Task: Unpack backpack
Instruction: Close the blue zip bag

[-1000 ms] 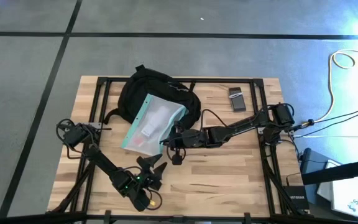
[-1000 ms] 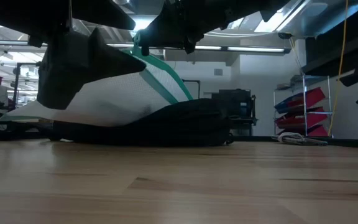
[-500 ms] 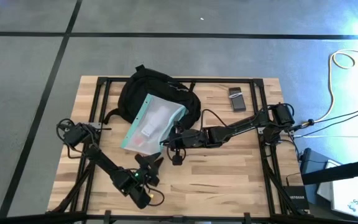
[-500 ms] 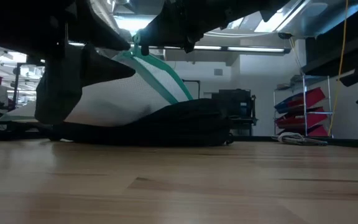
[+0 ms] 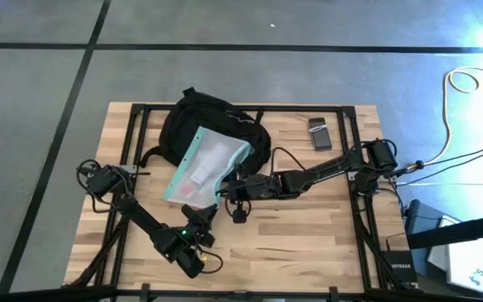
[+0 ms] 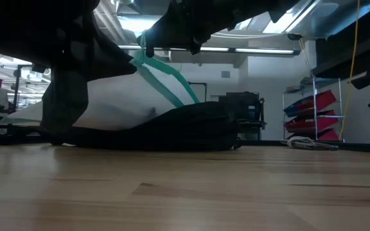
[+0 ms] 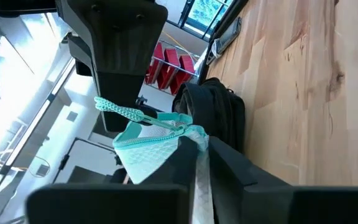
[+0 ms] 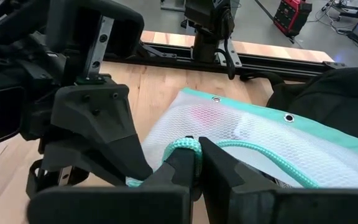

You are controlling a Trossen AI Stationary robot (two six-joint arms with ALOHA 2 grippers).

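The black backpack (image 5: 216, 122) lies at the table's far middle. A translucent teal-edged zip pouch (image 5: 208, 159) rests with its far part on the backpack, and its near end is raised off the table. My right gripper (image 5: 227, 190) is shut on the pouch's teal cord at the near right corner. My left gripper (image 5: 199, 211) reaches in from the table's near side and is shut on the pouch's near edge. In the low view the pouch (image 6: 130, 96) slopes over the backpack (image 6: 178, 128). My left gripper pinches a thin strip of the pouch's white mesh (image 7: 201, 177) between its two fingers, by the teal zip corner (image 7: 188, 132), coming from the near side. That end of the pouch is off the table. My right gripper pinches the looped teal cord (image 8: 184, 145) between its two fingers, at the pouch's zip corner. It comes roughly level from the table's right. The cord runs from the fingers to the pouch, whose near corner hangs clear of the table.
A small dark grey box (image 5: 319, 134) lies at the table's far right. Black frame rails (image 5: 137, 126) run along the table's left and right sides. Bare wood (image 5: 300, 235) shows at the near right.
My left gripper has moved a little toward the pouch and has shut on the pouch's near edge. The pouch, the backpack and my right gripper have stayed where they were.
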